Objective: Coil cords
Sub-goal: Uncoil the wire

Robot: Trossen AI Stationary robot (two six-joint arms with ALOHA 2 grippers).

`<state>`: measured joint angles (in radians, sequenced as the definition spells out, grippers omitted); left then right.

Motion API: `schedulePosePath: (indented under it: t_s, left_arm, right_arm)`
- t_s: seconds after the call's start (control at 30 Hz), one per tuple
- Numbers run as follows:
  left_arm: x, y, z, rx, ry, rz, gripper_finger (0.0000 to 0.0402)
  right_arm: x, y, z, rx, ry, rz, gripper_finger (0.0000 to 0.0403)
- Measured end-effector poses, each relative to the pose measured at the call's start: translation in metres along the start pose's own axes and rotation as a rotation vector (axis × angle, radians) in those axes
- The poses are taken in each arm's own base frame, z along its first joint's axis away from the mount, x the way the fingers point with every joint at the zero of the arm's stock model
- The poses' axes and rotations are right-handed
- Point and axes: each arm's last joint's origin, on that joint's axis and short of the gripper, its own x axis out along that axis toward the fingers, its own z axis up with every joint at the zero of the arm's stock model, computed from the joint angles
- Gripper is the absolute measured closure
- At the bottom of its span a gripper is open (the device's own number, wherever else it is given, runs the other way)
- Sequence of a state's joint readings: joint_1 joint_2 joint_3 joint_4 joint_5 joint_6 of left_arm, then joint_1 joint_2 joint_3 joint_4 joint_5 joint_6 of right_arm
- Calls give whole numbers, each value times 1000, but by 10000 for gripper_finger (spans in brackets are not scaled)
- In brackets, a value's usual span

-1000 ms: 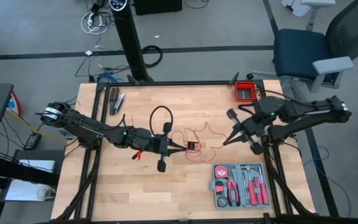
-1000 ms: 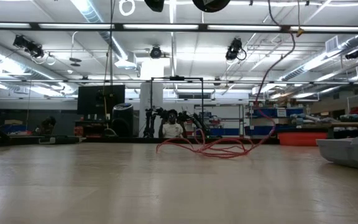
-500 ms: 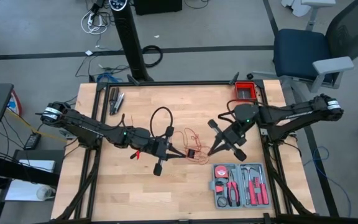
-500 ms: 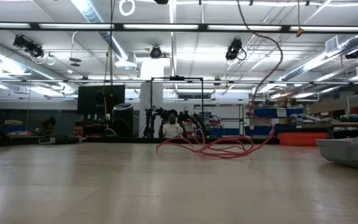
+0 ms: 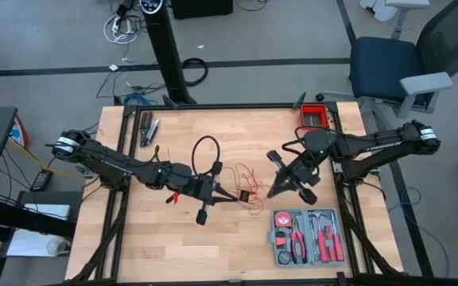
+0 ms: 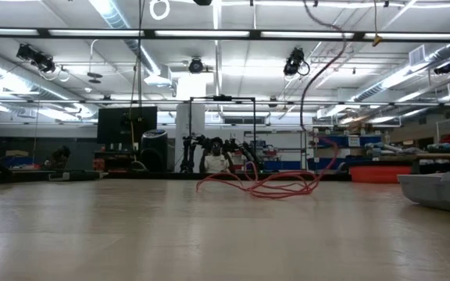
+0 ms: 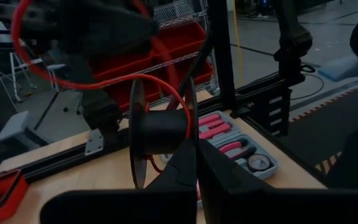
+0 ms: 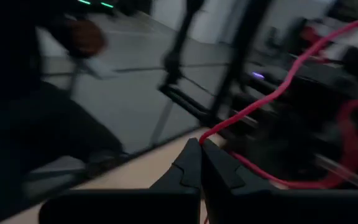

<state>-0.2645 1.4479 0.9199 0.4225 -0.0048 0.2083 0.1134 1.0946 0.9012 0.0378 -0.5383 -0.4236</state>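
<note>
A small black spool hangs above mid-table, with my left gripper shut on it. The thin red cord runs from the spool's hub and lies in slack loops on the wood under and beside it. My right gripper hangs just to the right of the spool, above the table and shut on the cord. In the low view one strand rises from the loops out of the picture's top. Both grippers are out of that view. My left gripper pinches the rim of one of the spool's flanges between its two fingers, coming about level from the table's left. The spool is lifted clear of the table, its axis level and across the fingers. My right gripper pinches a single strand of the cord between its fingertips, coming about level from the table's right. The strand leaves the tips and curves off slack.
An open grey tool case with red-handled tools lies at the near right. A red bin stands at the far right corner, and some hand tools lie at the far left. A black cable loop arches over the left arm.
My right gripper has gone toward the table's left, close to the spool, sinking a little and rolling at the wrist, still shut on the cord. The cord's loops have bunched up nearer the spool, and the rising strand has swung left. My left gripper has turned slightly in place.
</note>
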Motion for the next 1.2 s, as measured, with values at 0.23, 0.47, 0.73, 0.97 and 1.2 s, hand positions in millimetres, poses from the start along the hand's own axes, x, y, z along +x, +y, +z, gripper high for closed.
schedulePosePath:
  t_s: [0.23, 0.47, 0.73, 0.97, 1.2]
  left_arm:
    - [0, -8, 5, -9, -47, -43, 398]
    - [-1, -15, 13, -7, -122, -102, 398]
    - [-3, -15, 23, 48, -241, -146, 398]
    - [-6, -13, 33, 157, -358, -100, 398]
    - [-9, -10, 41, 270, -443, -35, 398]
  right_arm:
    - [-1, -13, -6, 7, 88, -222, 403]
    - [15, -25, -20, 31, 156, -427, 403]
    - [38, -26, -43, 108, 206, -397, 403]
    - [48, -16, -54, 171, 243, -248, 403]
    - [44, -7, -66, 316, 370, -176, 403]
